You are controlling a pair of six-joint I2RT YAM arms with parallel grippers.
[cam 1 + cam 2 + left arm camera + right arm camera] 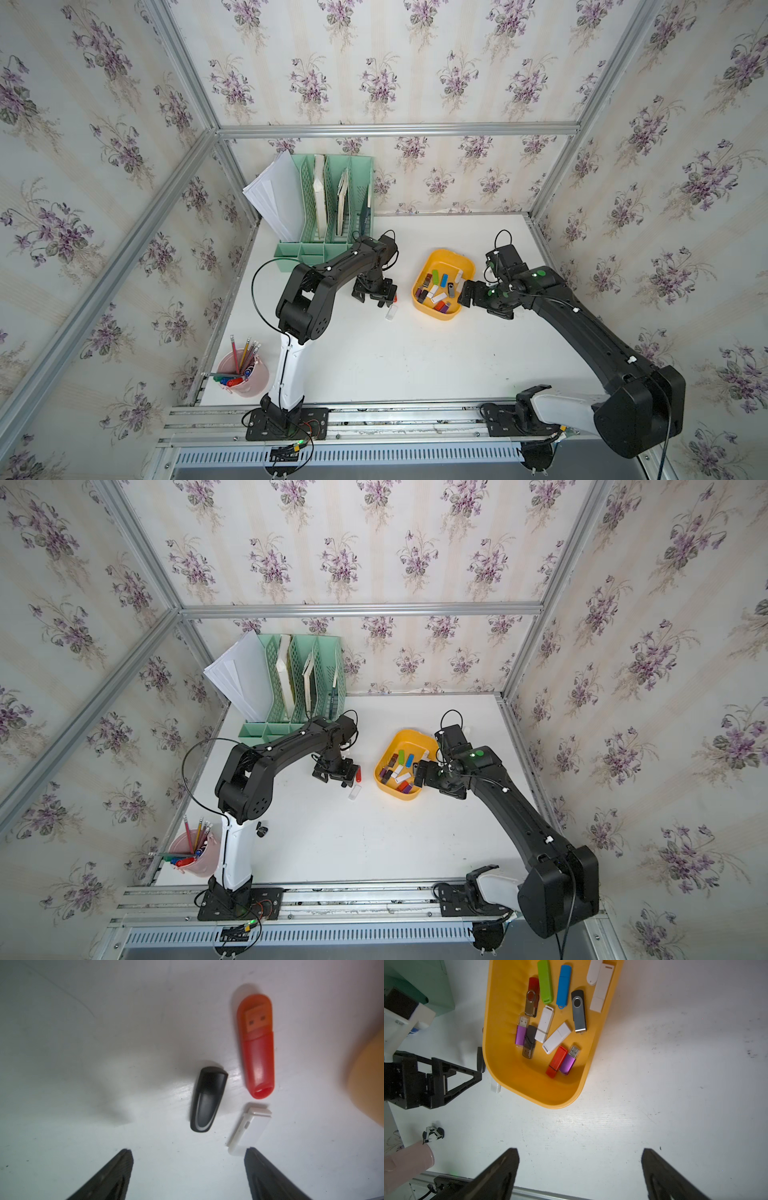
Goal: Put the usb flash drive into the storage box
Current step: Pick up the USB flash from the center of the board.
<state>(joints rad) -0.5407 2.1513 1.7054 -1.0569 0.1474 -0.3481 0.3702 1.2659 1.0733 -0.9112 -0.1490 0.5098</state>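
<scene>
Three usb flash drives lie loose on the white table, left of the storage box: a black one [208, 1099], a red one [257, 1047] with a translucent cap, and a white one [249, 1128]. My left gripper [188, 1153] hangs open just above them with bare table between its fingers; one fingertip sits beside the white drive's end. In the top views the red drive [358, 773] and white drive [391, 312] show beside this gripper [371, 301]. The yellow storage box [444, 259] holds several drives. My right gripper [579, 1153] is open and empty, at the box's [529, 1080] right side.
A mint-green file organizer [328, 208] with papers stands at the back left. A pink cup [245, 376] of pencils and pens sits at the front left corner. A small black binder clip [261, 829] lies near the left arm's base.
</scene>
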